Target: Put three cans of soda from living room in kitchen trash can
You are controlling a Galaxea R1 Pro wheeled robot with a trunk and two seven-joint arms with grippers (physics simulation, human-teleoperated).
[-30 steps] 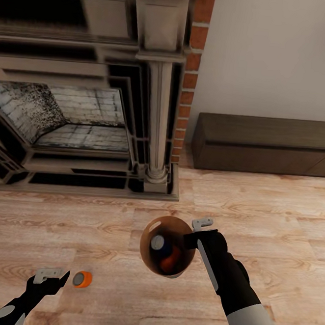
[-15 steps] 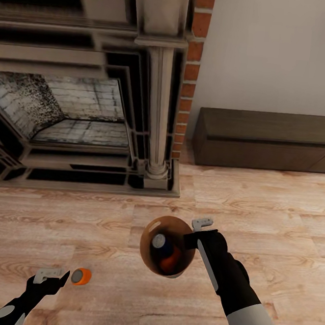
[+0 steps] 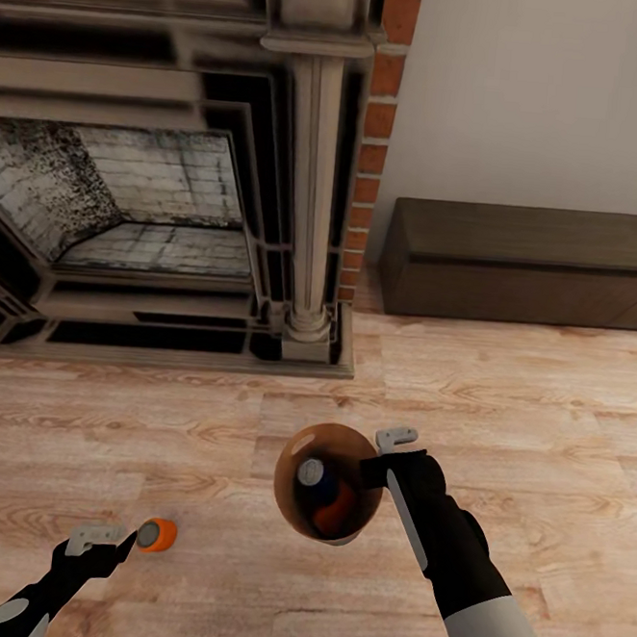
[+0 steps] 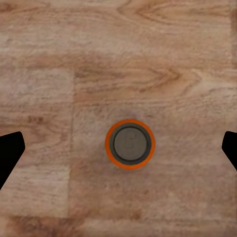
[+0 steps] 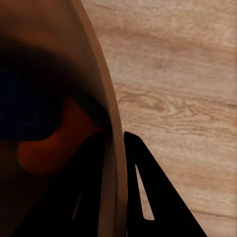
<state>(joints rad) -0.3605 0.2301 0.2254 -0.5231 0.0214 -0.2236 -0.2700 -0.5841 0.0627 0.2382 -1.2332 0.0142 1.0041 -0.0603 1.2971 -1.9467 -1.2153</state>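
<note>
my right gripper (image 3: 384, 457) pinching the tash can (image 3: 328, 482) rim, blue can (image 3: 312, 476) and orange can (image 3: 335, 509) inside, left gripper (image 3: 114, 540) spread wide above third orange can (image 4: 130, 143) — upright on wood floor (image 3: 505, 393), fireplace (image 3: 165, 199) beyond

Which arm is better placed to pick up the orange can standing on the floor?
Left. The left gripper hangs open beside the orange can, and its wrist view looks straight down on it. The right gripper is busy holding the bin.
</note>
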